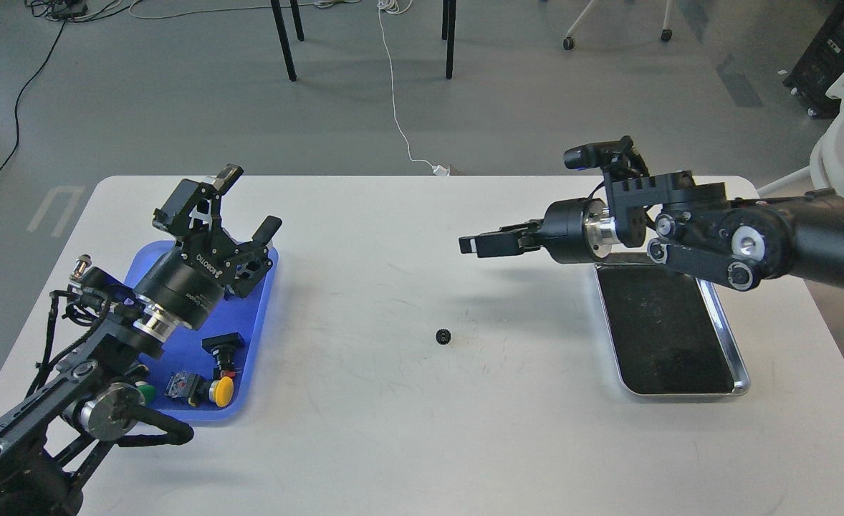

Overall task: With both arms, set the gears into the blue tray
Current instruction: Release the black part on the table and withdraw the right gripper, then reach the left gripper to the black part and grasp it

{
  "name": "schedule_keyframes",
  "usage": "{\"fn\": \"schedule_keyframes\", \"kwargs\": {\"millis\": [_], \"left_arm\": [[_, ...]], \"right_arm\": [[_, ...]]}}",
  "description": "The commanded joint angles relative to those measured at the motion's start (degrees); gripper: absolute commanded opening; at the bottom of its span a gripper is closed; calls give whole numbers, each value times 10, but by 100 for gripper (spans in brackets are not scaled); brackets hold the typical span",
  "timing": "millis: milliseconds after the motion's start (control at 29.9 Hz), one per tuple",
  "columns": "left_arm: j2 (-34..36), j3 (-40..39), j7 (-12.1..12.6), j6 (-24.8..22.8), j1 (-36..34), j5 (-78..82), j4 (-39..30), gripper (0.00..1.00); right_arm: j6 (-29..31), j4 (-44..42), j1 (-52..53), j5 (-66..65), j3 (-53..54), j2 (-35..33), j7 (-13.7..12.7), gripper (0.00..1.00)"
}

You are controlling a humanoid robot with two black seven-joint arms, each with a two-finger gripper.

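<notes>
Left gripper [248, 203], fingers spread wide and holding nothing, hangs over the blue tray [261, 304], which holds push-button switches [216, 373]. Right gripper [481, 244], fingers close together, spacing indiscernible, points toward 9 o'clock beside the silver tray [741, 373]. One gear [443, 335] lies on the white table [408, 444] between the trays, at 7 o'clock from the right gripper.

A silver metal tray [737, 358] with black lining sits on the white table [408, 430].

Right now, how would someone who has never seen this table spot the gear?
Start at the white table. Between the blue tray at left and the silver tray at right, the gear lies alone on bare tabletop. It is one tiny black toothed disc, touching nothing.
</notes>
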Motion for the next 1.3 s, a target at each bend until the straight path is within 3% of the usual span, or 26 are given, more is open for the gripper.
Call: {"fn": "schedule_keyframes", "kwargs": {"millis": [0,201,301,401,535,702,1003,1270], "left_arm": [[5,4,-2,-2,-7,48,-1,98],[-2,16,-34,-51,-41,247,-12,98],[-4,35,-41,-56,-73,369,-21,98],[-5,107,-45,-54,-141,484,-21,98],[-4,240,-45,-42,-250,645,-4,98],[-51,370,-45,-23,-364,835,75,98],[-186,467,-45,10,-435,863,270,94],[-195,491,-45,17,-432,863,299,77]], "right_arm": [[-1,3,-67,90,88,-71,0,96],[11,1,-227,250,284,-107,0,97],[52,4,-291,319,352,-116,0,97],[96,2,-345,385,399,-116,0,97],[101,3,-397,410,423,-116,0,97],[101,4,-418,410,436,-112,0,97],[101,5,-431,411,467,-117,0,97],[101,5,-434,411,468,-117,0,97]]}}
